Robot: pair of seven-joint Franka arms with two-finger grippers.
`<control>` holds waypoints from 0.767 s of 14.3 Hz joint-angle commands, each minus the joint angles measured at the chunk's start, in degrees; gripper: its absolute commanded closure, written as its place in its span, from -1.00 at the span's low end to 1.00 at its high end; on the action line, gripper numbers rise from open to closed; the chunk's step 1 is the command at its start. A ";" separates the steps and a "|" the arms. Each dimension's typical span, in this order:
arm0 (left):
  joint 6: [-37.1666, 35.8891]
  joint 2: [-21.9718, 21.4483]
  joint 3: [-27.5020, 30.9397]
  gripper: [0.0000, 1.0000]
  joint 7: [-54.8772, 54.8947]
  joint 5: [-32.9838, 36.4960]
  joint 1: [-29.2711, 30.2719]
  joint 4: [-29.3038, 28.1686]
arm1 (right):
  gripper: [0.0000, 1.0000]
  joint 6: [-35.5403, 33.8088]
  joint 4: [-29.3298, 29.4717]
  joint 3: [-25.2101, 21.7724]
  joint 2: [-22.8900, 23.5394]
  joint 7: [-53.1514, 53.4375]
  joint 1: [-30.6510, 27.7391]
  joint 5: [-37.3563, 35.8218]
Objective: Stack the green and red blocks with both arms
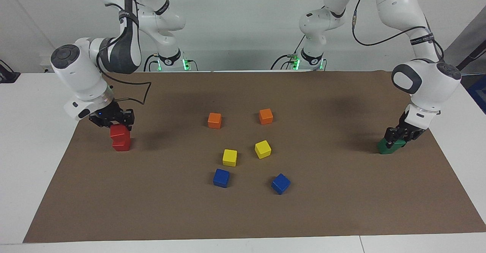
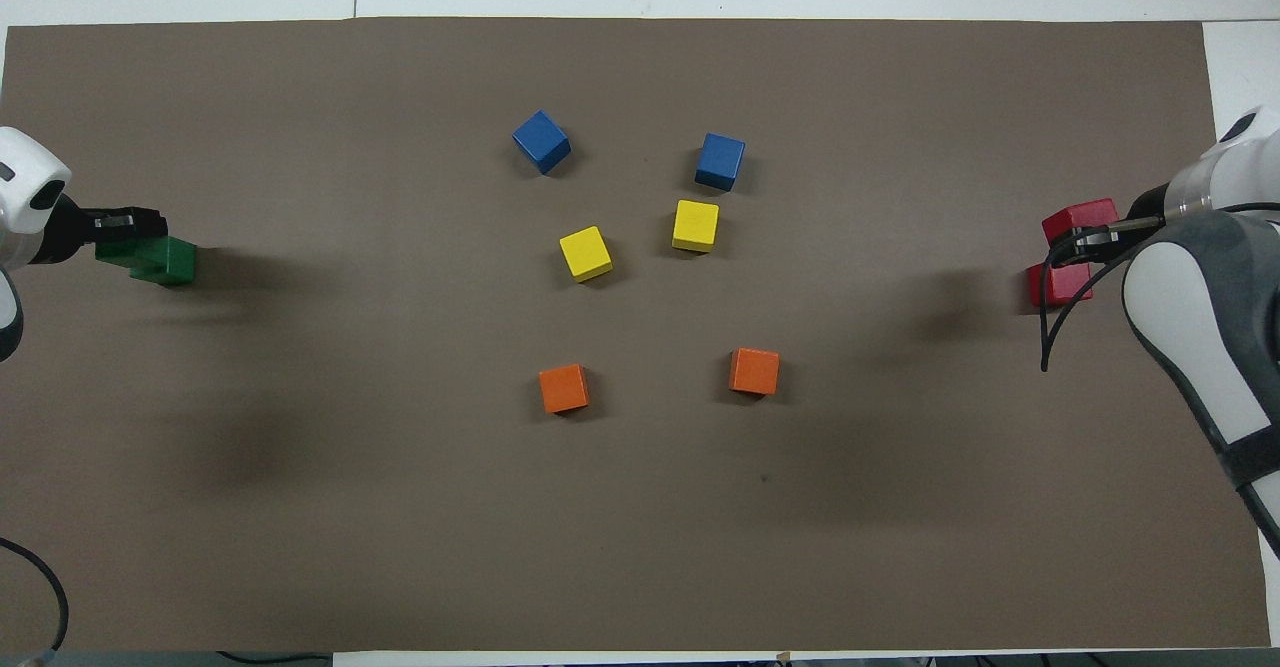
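One red block is held above another near the right arm's end of the brown mat. The upper red block [image 1: 120, 132] [image 2: 1080, 217] hangs clear of the lower red block [image 1: 122, 145] [image 2: 1056, 285]. My right gripper [image 1: 115, 123] [image 2: 1087, 241] is shut on the upper one. At the left arm's end, my left gripper [image 1: 397, 137] [image 2: 126, 223] is shut on a green block [image 2: 118, 251] that sits over a second green block [image 1: 391, 146] [image 2: 172, 261]. In the facing view the gripper hides most of the upper green block.
In the middle of the mat [image 1: 341, 207] lie two orange cubes [image 1: 214, 120] [image 1: 265, 116], two yellow cubes [image 1: 229, 157] [image 1: 262, 149] and two blue cubes [image 1: 221, 178] [image 1: 280, 183], all apart from the red and green blocks. White table borders the mat.
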 commanded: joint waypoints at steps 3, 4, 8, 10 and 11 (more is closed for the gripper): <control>-0.95 -0.82 0.30 1.00 0.11 2.74 0.11 0.04 | 0.99 4.41 -5.28 0.73 -2.12 -0.82 -2.31 -0.13; -0.87 -0.82 0.30 1.00 0.11 2.83 0.02 -0.13 | 0.99 4.50 -5.37 0.73 -1.95 -0.73 -2.66 -0.13; -0.08 -0.82 0.30 1.00 2.12 2.92 0.11 -0.39 | 0.99 8.45 -6.86 0.64 -1.16 -0.90 -4.16 -0.05; 0.45 -0.82 0.30 -0.99 4.76 2.83 0.37 -0.39 | 0.99 9.51 -7.13 0.64 -0.37 -0.73 -4.43 -0.05; 0.54 -0.74 0.30 -1.00 4.85 2.83 0.37 -0.39 | 0.99 9.60 -7.13 0.64 -0.28 -0.56 -4.43 -0.05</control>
